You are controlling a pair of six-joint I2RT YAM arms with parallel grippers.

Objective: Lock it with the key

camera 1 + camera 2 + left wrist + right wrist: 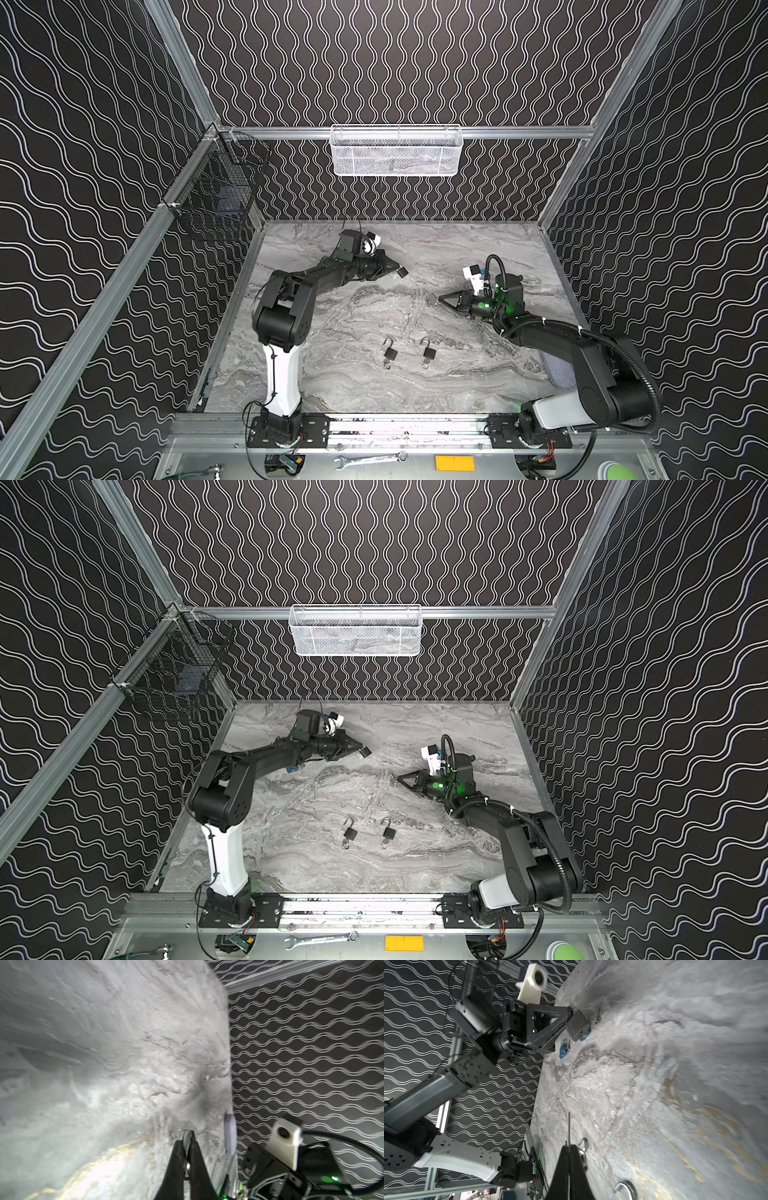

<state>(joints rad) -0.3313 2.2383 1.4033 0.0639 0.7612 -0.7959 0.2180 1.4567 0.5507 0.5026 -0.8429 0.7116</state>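
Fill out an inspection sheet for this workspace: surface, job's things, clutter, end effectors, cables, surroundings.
Surface: marble-patterned table; no spills seen.
Job's things: held padlock; key; second padlock and third padlock lie side by side near the front, shackles apparently open.
Clutter: small blue pieces on the table near the held padlock; lilac item at the table's right edge.
End effectors: left end effector shut on the held padlock; right end effector shut on the key.
Cables: black corrugated hose loops beside the right arm.
Surroundings: white mesh basket on the back rail; black wire basket on the left rail; wrench on the front frame.
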